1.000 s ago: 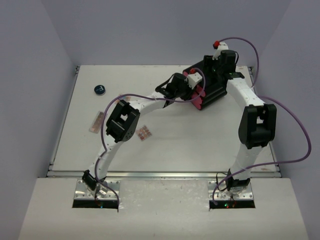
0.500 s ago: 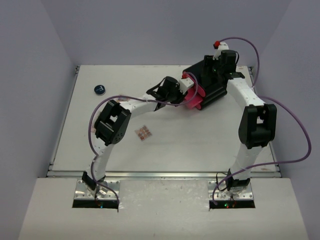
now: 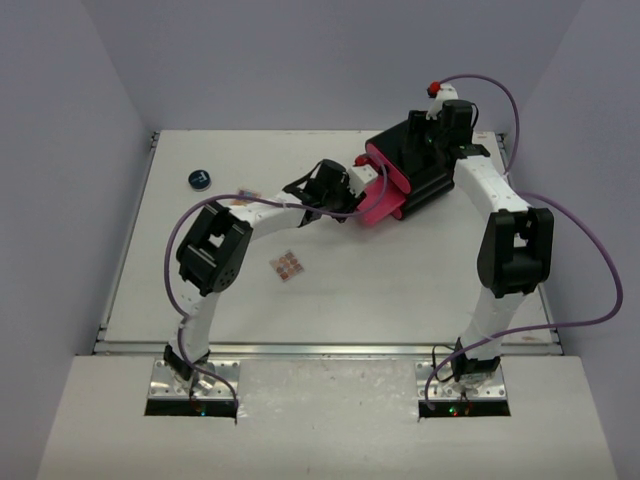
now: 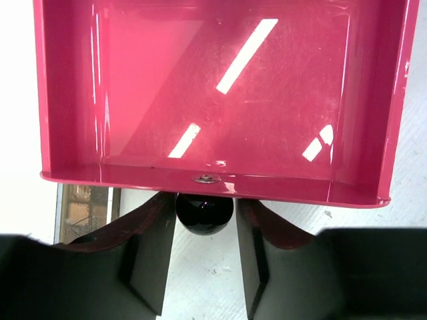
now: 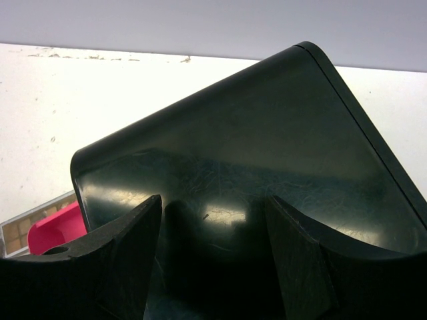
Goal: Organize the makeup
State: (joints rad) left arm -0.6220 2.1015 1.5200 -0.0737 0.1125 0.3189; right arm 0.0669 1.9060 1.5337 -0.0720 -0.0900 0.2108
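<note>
My left gripper [image 3: 348,190] is opening around the black knob [image 4: 204,213] of a pink drawer [image 4: 220,93], which is empty and stands pulled out of the black box [image 3: 418,165]. My right gripper [image 5: 213,207] is partly open, its fingers resting on the box's black top [image 5: 267,133]. A tan-pink palette [image 3: 288,266] lies in the middle of the table. Another palette [image 3: 246,197] lies partly under the left arm and also shows in the left wrist view [image 4: 83,213]. A round dark-blue jar [image 3: 200,179] sits at the far left. No sticks or compact show.
The white table [image 3: 400,290] has a raised metal rim along its near edge [image 3: 330,347]. The left arm's elbow [image 3: 208,250] hangs over the left part of the table. A palette's edge [image 5: 27,227] and a pink drawer front [image 5: 57,227] show beside the box.
</note>
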